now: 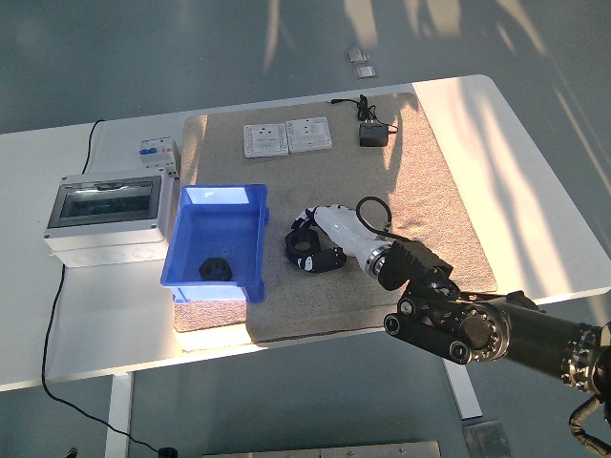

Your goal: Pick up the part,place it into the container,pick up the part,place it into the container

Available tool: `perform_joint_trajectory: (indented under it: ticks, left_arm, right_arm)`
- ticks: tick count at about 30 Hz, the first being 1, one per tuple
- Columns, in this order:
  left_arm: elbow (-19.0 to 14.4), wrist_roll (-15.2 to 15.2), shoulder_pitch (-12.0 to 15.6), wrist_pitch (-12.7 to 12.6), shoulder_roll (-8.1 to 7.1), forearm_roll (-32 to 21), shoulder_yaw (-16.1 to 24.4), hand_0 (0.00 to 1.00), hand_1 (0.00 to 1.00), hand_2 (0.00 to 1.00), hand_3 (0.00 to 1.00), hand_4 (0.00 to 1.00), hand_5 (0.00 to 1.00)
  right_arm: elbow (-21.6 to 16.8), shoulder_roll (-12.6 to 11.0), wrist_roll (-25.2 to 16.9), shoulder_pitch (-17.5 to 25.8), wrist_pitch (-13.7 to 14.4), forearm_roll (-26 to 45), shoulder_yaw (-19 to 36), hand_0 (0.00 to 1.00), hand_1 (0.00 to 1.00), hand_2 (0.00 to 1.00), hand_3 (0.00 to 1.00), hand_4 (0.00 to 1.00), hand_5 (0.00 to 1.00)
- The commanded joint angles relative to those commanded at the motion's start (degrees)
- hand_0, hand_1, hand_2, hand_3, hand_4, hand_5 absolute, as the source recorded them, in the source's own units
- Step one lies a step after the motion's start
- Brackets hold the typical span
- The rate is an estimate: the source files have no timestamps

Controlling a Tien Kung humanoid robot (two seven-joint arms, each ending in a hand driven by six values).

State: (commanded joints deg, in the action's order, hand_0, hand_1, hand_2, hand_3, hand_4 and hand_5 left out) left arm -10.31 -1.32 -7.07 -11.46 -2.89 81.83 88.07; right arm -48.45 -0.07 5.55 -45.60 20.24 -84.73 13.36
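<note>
One head view is all I've got, so bear with me. My right hand (320, 243) has come in from the lower right and its fingers are curled around the black ring-shaped part (305, 246), thumb low on the near side and the other fingers (307, 221) over the far side, so I'd call that pinched shut on it. The part sits on the beige mat (430, 191) just right of the blue container (250, 234), near it but not touching, and I can't tell whether it's off the mat yet or only squeezed against it. One matching black part (214, 268) already lies on the container's floor toward the near end, so my read is we're on the second pick with the first drop done. The container sits right beside the pick spot, so the carry should be just a short hop left over its right wall. Grabbing the ring across its width makes sense since it's low and flat; my worry is it tilting or slipping out on the lift. Left hand isn't in view at all. Further off, a grey breaker box (107, 212) sits left of the container, and two white socket plates (287, 137) plus a black adapter (371, 135) lie at the far end of the mat, well clear of everything.
</note>
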Motion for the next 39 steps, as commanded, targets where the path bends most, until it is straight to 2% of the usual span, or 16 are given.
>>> perform_joint_trajectory:
  ticks: [2, 3, 8, 9, 14, 15, 20, 21, 26, 28, 32, 33, 38, 39]
  left_arm:
    - [0.0, 0.09, 0.02, 0.21, 0.0, 0.4, 0.43, 0.668, 0.656, 0.698, 0.666, 0.729, 0.79]
    - [0.0, 0.19, 0.04, 0.39, 0.0, 0.64, 0.7, 0.668, 0.656, 0.698, 0.665, 0.729, 0.79]
    - [0.0, 0.66, 0.17, 0.93, -0.01, 1.25, 1.62, 0.668, 0.656, 0.698, 0.665, 0.729, 0.79]
    - [0.0, 0.73, 0.18, 0.97, -0.01, 1.3, 1.71, 0.668, 0.657, 0.698, 0.668, 0.731, 0.789]
    - [0.0, 0.98, 0.14, 0.97, 0.01, 1.29, 1.83, 0.668, 0.657, 0.698, 0.668, 0.731, 0.789]
    - [0.0, 1.01, 0.13, 0.95, 0.02, 1.27, 1.83, 0.668, 0.657, 0.698, 0.667, 0.731, 0.789]
    - [0.0, 1.11, 0.13, 0.82, 0.04, 1.08, 1.74, 0.668, 0.657, 0.698, 0.667, 0.731, 0.789]
    - [0.0, 1.13, 0.13, 0.78, 0.04, 1.02, 1.71, 0.668, 0.658, 0.698, 0.668, 0.731, 0.791]
    - [0.0, 1.2, 0.17, 0.62, 0.09, 0.74, 1.58, 0.668, 0.658, 0.698, 0.668, 0.731, 0.791]
    - [0.0, 1.22, 0.2, 0.54, 0.1, 0.57, 1.49, 0.668, 0.657, 0.698, 0.669, 0.731, 0.793]
    - [0.0, 1.21, 0.29, 0.42, 0.11, 0.44, 1.41, 0.668, 0.657, 0.698, 0.669, 0.731, 0.793]
    - [0.0, 1.2, 0.31, 0.39, 0.11, 0.44, 1.4, 0.668, 0.658, 0.699, 0.672, 0.737, 0.795]
    - [0.0, 1.16, 0.36, 0.27, 0.11, 0.37, 1.33, 0.668, 0.658, 0.699, 0.672, 0.737, 0.795]
    - [0.0, 1.15, 0.34, 0.26, 0.1, 0.35, 1.32, 0.667, 0.659, 0.699, 0.673, 0.735, 0.802]
  right_arm:
    - [-0.05, -0.12, 0.69, 0.13, -0.73, -1.37, 0.34, 0.955, 0.741, 0.623, 0.343, 0.803, 0.258]
    - [-0.13, -0.21, 1.04, 0.22, -1.08, -2.13, 0.52, 0.948, 0.726, 0.595, 0.333, 0.748, 0.192]
    - [-1.05, -0.7, 2.31, 0.57, -2.03, -5.45, 1.73, 0.948, 0.726, 0.595, 0.333, 0.748, 0.192]
    - [-1.22, -0.77, 2.5, 0.61, -2.14, -5.87, 1.91, 0.955, 0.739, 0.625, 0.35, 0.589, 0.002]
    - [-1.59, -0.99, 2.71, 0.77, -1.58, -6.8, 2.4, 0.955, 0.739, 0.625, 0.35, 0.589, 0.002]
    - [-1.61, -1.03, 2.6, 0.82, -1.15, -6.95, 2.58, 0.954, 0.74, 0.639, 0.382, 0.533, 0.002]
    - [-1.78, -1.42, 1.97, 1.15, 0.66, -7.41, 3.95, 0.954, 0.74, 0.639, 0.382, 0.533, 0.002]
    - [-1.81, -1.5, 1.85, 1.22, 0.96, -7.45, 4.24, 0.925, 0.708, 0.63, 0.37, 0.495, 0.002]
    - [-2.13, -2.09, 0.6, 1.55, 3.4, -6.62, 6.18, 0.925, 0.708, 0.63, 0.37, 0.495, 0.002]
    - [-2.73, -2.35, -0.41, 1.65, 4.99, -5.3, 7.01, 0.901, 0.676, 0.619, 0.355, 0.473, 0.002]
    - [-5.63, -2.59, -1.44, 1.55, 7.12, -3.3, 8.47, 0.901, 0.676, 0.619, 0.355, 0.473, 0.002]
    - [-6.74, -2.6, -1.5, 1.39, 7.31, -2.85, 8.64, 0.845, 0.65, 0.611, 0.35, 0.448, 0.002]
    - [-12.23, -2.37, -1.78, 0.04, 7.06, -1.92, 7.48, 0.845, 0.65, 0.611, 0.35, 0.448, 0.002]
    - [-13.46, -2.26, -1.78, -0.43, 6.44, -2.28, 6.77, 0.781, 0.635, 0.611, 0.347, 0.438, 0.002]
